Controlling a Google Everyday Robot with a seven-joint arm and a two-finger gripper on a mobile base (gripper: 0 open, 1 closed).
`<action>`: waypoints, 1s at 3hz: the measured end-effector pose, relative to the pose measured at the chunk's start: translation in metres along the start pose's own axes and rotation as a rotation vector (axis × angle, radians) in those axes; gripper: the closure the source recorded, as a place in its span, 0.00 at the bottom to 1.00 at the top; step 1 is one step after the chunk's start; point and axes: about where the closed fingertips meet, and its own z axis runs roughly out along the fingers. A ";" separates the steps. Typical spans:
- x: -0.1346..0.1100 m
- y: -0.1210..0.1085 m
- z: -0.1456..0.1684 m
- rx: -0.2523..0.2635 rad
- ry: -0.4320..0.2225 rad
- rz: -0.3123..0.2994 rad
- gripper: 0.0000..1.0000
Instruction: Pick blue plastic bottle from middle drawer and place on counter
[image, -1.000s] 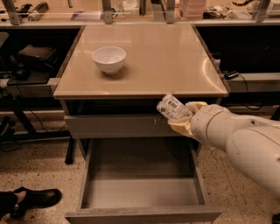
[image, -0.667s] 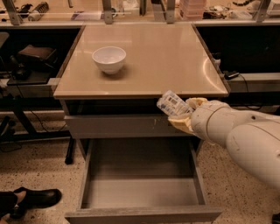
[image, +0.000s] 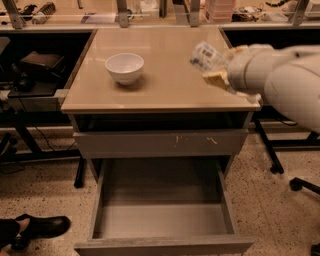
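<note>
The blue plastic bottle (image: 206, 56), small and clear with a pale patterned label, is held in my gripper (image: 216, 69) in the air above the right part of the counter (image: 165, 80). The gripper is shut on the bottle, and its tan fingers (image: 216, 79) show just below it. My white arm comes in from the right. The middle drawer (image: 162, 210) stands pulled out below, with a bare grey floor and nothing in it.
A white bowl (image: 124, 67) sits on the counter's left part. A shallower drawer front with pale scratches (image: 160, 143) is shut under the counter. A cluttered bench (image: 150, 10) runs behind. A black shoe (image: 35, 227) is at the bottom left, chair wheels (image: 297, 185) at the right.
My gripper has lifted the bottle from in front of the cabinet's top edge up and over the counter's right side. The drawer and bowl have not moved.
</note>
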 end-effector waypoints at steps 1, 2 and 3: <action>-0.067 -0.021 0.009 0.040 -0.088 -0.065 1.00; -0.067 -0.021 0.009 0.040 -0.089 -0.065 1.00; -0.073 -0.044 0.015 0.082 -0.102 -0.086 1.00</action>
